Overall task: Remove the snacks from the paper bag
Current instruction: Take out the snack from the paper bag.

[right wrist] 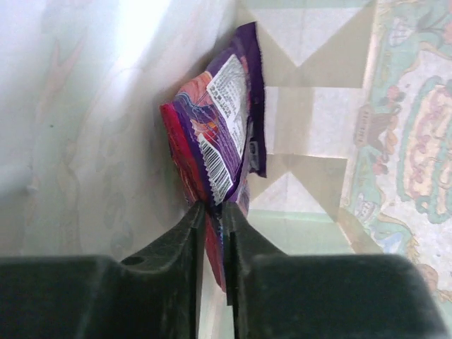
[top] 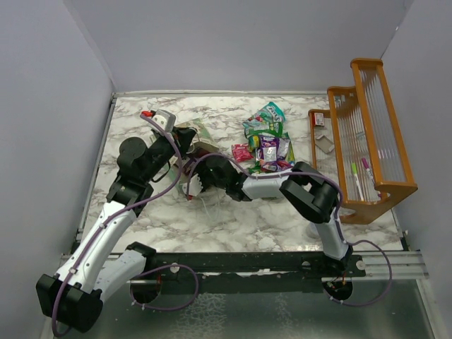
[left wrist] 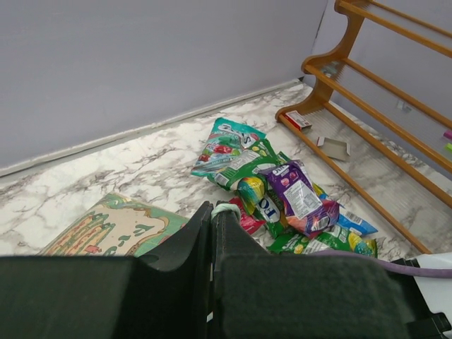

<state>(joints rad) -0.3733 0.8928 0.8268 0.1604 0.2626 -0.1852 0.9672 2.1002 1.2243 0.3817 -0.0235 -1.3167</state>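
Note:
The paper bag (top: 200,131) lies on its side left of the table's middle; its cream printed panel shows in the left wrist view (left wrist: 113,226). My left gripper (top: 188,139) is shut on the bag's pale cord handle. My right gripper (top: 201,180) reaches into the bag's mouth; in the right wrist view (right wrist: 214,208) it is shut on a purple and red packet (right wrist: 222,120) against the white inner wall (right wrist: 85,141). Several snacks (top: 267,141) lie in a pile right of the bag, also seen in the left wrist view (left wrist: 289,194). A red packet (top: 241,152) lies beside the pile.
An orange wooden rack (top: 367,141) stands at the right edge, also in the left wrist view (left wrist: 367,78). A small red-and-white box (left wrist: 298,121) and a white card (left wrist: 334,147) lie at its foot. Grey walls close in the table.

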